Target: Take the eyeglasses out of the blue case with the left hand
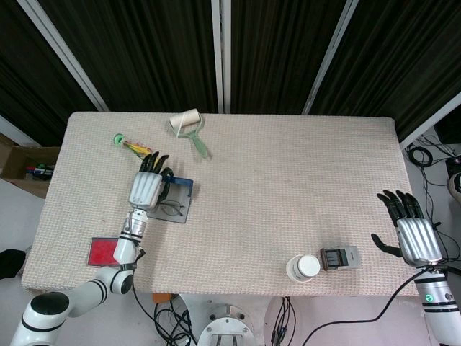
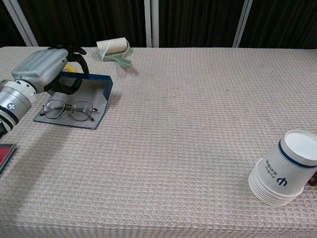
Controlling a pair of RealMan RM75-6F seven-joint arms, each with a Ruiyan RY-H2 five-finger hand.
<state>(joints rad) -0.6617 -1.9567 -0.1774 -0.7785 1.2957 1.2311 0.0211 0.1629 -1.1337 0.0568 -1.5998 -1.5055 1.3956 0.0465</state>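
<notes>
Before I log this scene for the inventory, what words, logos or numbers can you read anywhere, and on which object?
Stack of paper cups: a dark blue mark that looks like "dh", not surely readable.
Small grey device beside the cups: no print readable, too small.
Red card, blue case, lint roller: no text visible.

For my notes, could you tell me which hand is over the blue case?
The left hand, above the blue case; the right hand hovers off the table's right edge.
</notes>
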